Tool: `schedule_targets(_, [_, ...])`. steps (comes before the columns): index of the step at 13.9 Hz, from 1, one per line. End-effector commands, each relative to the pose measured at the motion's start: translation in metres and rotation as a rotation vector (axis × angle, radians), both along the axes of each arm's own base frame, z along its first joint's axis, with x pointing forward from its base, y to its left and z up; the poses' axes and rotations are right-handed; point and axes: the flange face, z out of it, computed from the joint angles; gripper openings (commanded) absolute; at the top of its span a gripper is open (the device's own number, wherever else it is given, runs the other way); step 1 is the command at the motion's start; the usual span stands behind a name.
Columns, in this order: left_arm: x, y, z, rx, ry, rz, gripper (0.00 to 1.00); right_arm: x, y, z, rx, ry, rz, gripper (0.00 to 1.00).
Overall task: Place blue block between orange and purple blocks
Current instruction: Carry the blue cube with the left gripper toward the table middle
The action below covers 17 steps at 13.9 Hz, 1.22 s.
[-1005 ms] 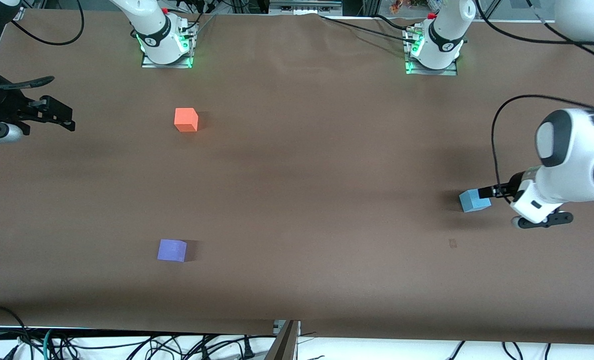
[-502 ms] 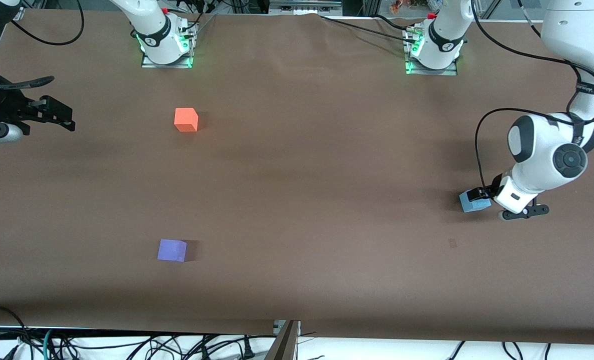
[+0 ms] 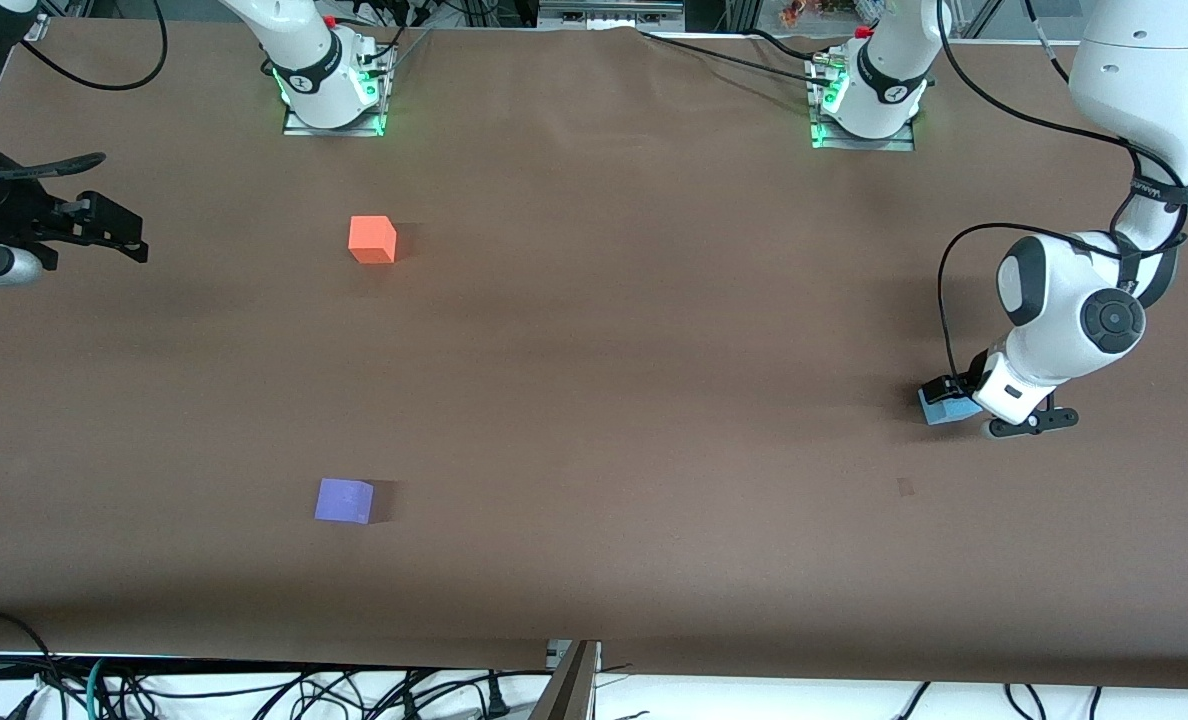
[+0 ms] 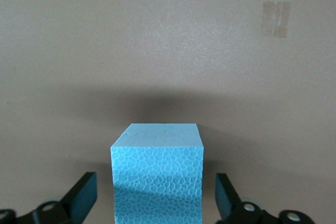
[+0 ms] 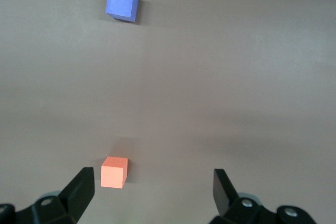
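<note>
We see the left gripper (image 4: 156, 203) low on the brown tabletop (image 3: 634, 330) at the left arm's end, fingers spread either side of the small sky-blue matte cube (image 4: 157, 174), gaps showing. The right gripper (image 5: 152, 190) waits open. Well apart lie the bright orange cube (image 3: 372, 240) and, nearer the camera, the lavender-purple cube (image 3: 344, 500).

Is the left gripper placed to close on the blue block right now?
Probably yes: the left gripper is open, one finger on each side of the blue block, gaps showing, nothing between.
</note>
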Motion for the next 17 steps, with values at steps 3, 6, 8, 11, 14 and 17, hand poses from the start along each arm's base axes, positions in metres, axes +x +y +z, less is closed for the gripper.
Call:
schedule_targets(3, [0.003, 0.001, -0.002, 0.004, -0.004, -0.056, 0.40, 0.003, -0.002, 0.005, -0.010, -0.007, -0.003, 1.00])
schedule_targets(6, [0.008, -0.008, 0.005, -0.001, -0.006, -0.158, 0.15, 0.003, -0.002, 0.005, -0.007, -0.007, -0.006, 1.00])
schedule_targets(8, [0.025, -0.054, 0.025, -0.037, -0.027, -0.231, 0.08, 0.002, -0.001, 0.005, -0.010, -0.006, -0.001, 1.00])
schedule_targets(11, [0.058, -0.167, 0.077, -0.136, -0.006, -0.362, 0.03, 0.002, 0.001, 0.005, -0.013, -0.007, 0.004, 1.00])
schedule_targets(14, [0.069, -0.310, 0.102, -0.191, -0.006, -0.394, 0.12, 0.011, -0.003, -0.013, -0.009, 0.019, -0.007, 1.00])
schedule_targets(17, [0.036, -0.462, 0.047, -0.206, 0.034, -0.111, 0.14, 0.024, 0.006, -0.028, -0.021, 0.002, 0.013, 1.00])
